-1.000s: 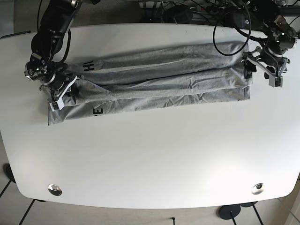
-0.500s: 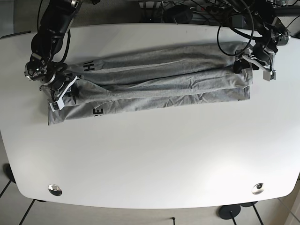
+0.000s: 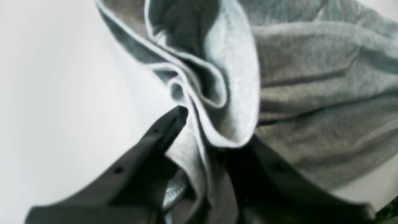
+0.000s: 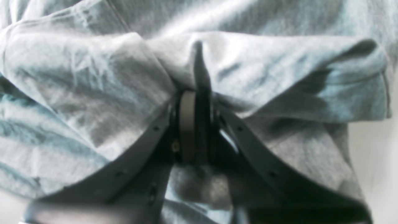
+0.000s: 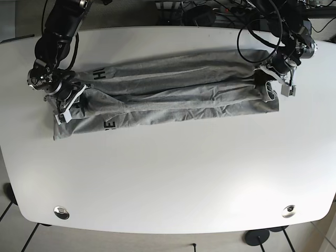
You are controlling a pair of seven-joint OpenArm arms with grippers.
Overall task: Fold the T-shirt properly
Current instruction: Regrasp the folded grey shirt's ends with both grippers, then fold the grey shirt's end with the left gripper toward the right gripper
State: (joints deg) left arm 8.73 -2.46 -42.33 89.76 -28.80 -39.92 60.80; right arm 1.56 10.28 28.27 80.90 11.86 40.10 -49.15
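- The grey shirt [image 5: 168, 92] lies folded into a long band across the white table [image 5: 168, 178], stretched between the two grippers.
- The right gripper [image 5: 65, 102] sits at the band's printed end; in its wrist view the jaws are pressed together with shirt [image 4: 93, 81] cloth bunched over and around them, so it is clamped on the fabric.
- The left gripper [image 5: 270, 84] sits at the band's other end. In its wrist view the hemmed edge of the shirt [image 3: 311, 77] curls in layered folds between the dark fingers [image 3: 149, 146], which close on the cloth.
- Bare table [image 3: 56, 93] lies beside that gripper, opposite the bulk of the fabric.
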